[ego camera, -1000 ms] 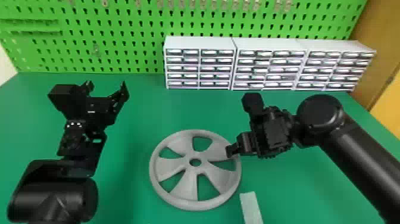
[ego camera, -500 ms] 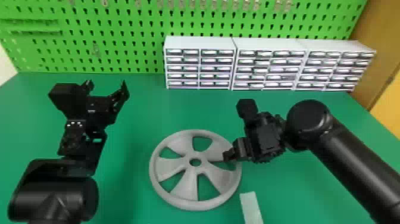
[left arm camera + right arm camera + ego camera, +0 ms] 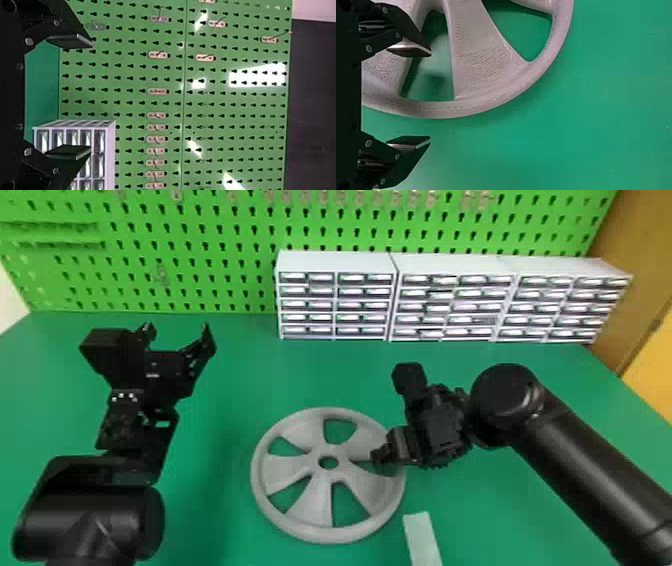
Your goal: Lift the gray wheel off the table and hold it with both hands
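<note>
Round gray plastic wheel (image 3: 311, 500) on flat green table (image 3: 240, 380). Black right gripper (image 3: 390, 455) over its edge, black left gripper (image 3: 177, 331) well apart; both have fingers apart.

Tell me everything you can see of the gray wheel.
The gray wheel lies flat on the green table. Its rounded rim and five broad spokes surround a round center hole, with openings between the spokes. Fine surface lines suggest printed plastic. The right hand is open, one finger either side of the rim; I can't tell whether either touches.
</note>
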{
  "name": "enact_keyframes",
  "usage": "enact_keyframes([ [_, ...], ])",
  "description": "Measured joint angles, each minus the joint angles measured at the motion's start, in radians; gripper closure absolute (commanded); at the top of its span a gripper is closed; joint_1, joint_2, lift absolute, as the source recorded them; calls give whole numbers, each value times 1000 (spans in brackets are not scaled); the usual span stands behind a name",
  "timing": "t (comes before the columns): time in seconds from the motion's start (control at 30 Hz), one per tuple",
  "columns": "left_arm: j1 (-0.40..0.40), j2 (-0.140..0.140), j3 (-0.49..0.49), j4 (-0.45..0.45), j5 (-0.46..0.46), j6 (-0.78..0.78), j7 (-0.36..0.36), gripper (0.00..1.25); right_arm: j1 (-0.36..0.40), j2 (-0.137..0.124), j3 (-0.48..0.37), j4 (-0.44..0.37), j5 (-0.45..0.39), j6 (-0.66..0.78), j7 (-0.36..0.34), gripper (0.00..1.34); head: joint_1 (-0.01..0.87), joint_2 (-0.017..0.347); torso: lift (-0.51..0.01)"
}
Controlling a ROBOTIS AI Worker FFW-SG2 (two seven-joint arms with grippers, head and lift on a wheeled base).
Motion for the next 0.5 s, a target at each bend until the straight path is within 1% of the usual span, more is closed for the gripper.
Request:
enact_keyframes([
  [0.3, -1, 0, 1, 0, 0, 0, 0, 331, -3, 8, 2, 13, 35, -4, 18, 486, 711, 15, -98],
  [0.5, -2, 0, 1, 0, 1, 0, 0, 331, -3, 12, 2, 22, 55, -6, 33, 533, 711, 15, -98],
])
